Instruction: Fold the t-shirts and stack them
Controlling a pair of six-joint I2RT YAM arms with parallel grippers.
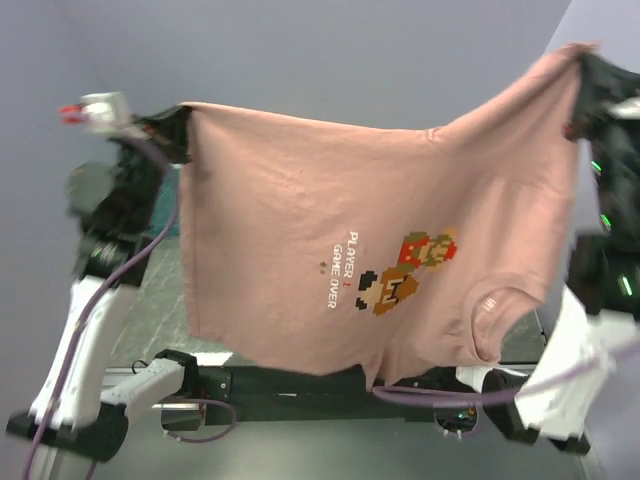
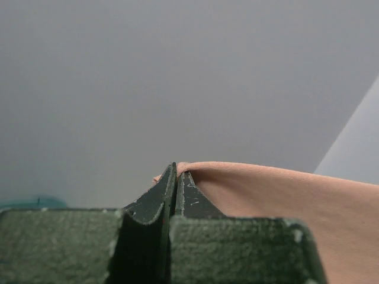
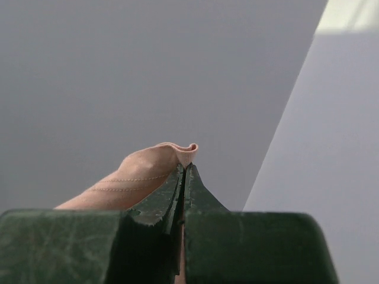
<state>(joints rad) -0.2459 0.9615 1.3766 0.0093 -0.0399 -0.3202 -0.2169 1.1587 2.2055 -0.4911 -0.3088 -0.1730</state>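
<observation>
A dusty-pink t-shirt (image 1: 300,240) hangs spread in the air between both arms, print turned sideways, its collar low at the right. My left gripper (image 1: 172,128) is shut on the shirt's upper left corner; in the left wrist view the pink cloth (image 2: 284,195) runs off to the right from the pinched jaws of that gripper (image 2: 176,171). My right gripper (image 1: 583,62) is shut on the upper right corner, held higher. In the right wrist view a hemmed fold of the shirt (image 3: 148,168) sticks out above the closed tips of the right gripper (image 3: 185,168).
A teal bin (image 1: 170,200) peeks out behind the left arm. The dark tabletop (image 1: 170,320) lies below the hanging shirt. A purple cable (image 1: 120,275) trails along the left arm, and the black base bar (image 1: 300,385) runs between the two arm mounts.
</observation>
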